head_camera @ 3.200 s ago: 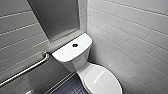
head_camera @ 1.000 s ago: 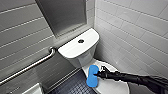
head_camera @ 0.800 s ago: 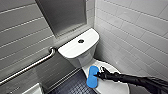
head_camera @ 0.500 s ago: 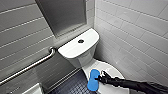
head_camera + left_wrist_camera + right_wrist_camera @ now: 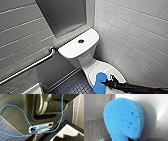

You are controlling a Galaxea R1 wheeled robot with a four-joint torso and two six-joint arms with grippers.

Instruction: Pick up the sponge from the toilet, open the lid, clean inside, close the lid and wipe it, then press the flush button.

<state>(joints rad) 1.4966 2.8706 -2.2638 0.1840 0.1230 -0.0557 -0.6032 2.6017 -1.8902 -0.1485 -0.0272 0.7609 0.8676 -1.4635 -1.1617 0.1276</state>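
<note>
The white toilet [image 5: 75, 51] stands in the corner, its tank top carrying the small dark flush button [image 5: 80, 41]. The glossy white lid [image 5: 111, 71] lies shut over the bowl. My right gripper [image 5: 106, 82] comes in from the lower right on a dark arm and is shut on the bright blue sponge [image 5: 99, 83], which rests against the lid's near left part. In the right wrist view the sponge [image 5: 124, 119] stands up large in front of the white lid [image 5: 156, 106]. The left wrist view looks along the robot's own dark body [image 5: 18, 112] with a blue cable [image 5: 26, 119] across it.
A metal grab bar [image 5: 30, 66] runs along the grey tiled wall on the left. White wall tiles [image 5: 140, 37] close in on the right of the toilet. Dark small-tiled floor [image 5: 75, 87] lies to the left of the bowl. A grey recessed panel [image 5: 65, 15] sits above the tank.
The right gripper has drawn the sponge across the lid toward its near edge. Three seconds ago no arm or sponge showed on the toilet.
</note>
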